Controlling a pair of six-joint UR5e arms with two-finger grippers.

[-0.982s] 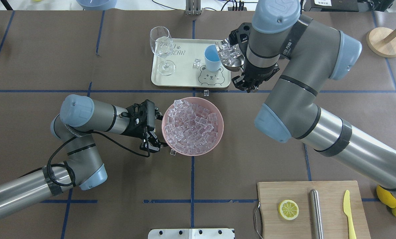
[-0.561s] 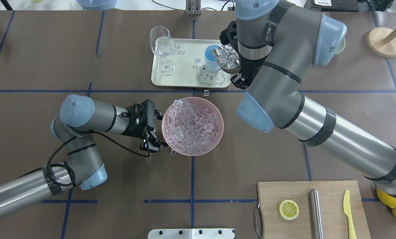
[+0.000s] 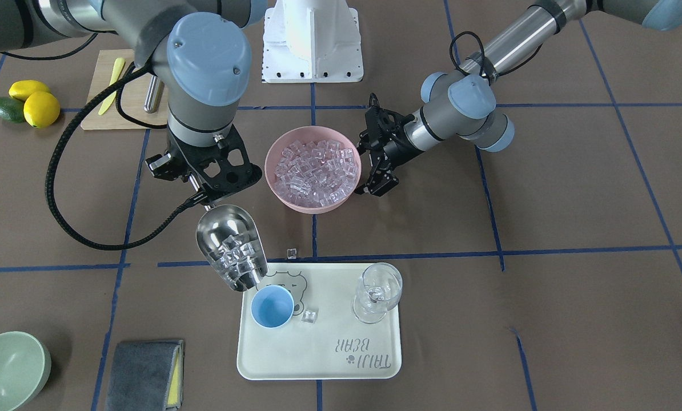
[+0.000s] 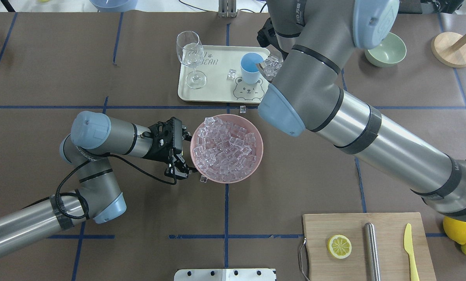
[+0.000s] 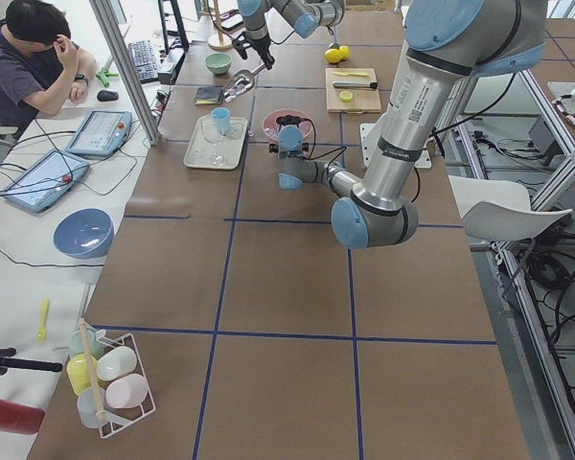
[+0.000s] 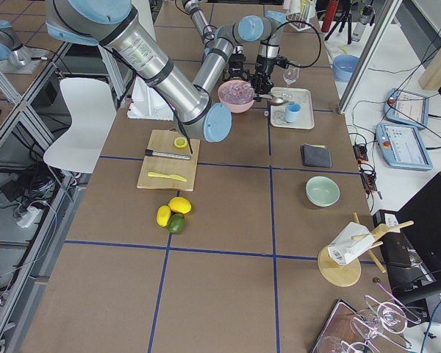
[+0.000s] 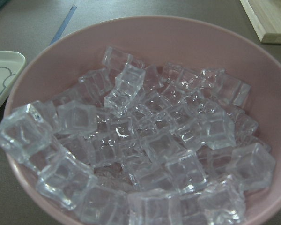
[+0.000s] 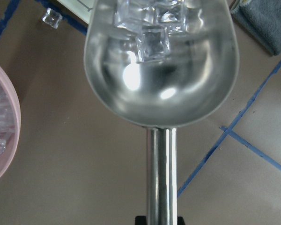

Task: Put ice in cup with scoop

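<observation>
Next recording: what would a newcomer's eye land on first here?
The shiny scoop, loaded with ice and held by the right gripper, tilts toward the blue cup on the cream tray. Next, the pink bowl heaped with more ice at mid-table, left gripper beside it.

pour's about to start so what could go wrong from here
1. The scoop mouth looks wider than the cup, so ice may spill onto the tray, where a loose cube already lies.
2. The scoop's lip hangs close to the cup's rim and could knock it over.
</observation>
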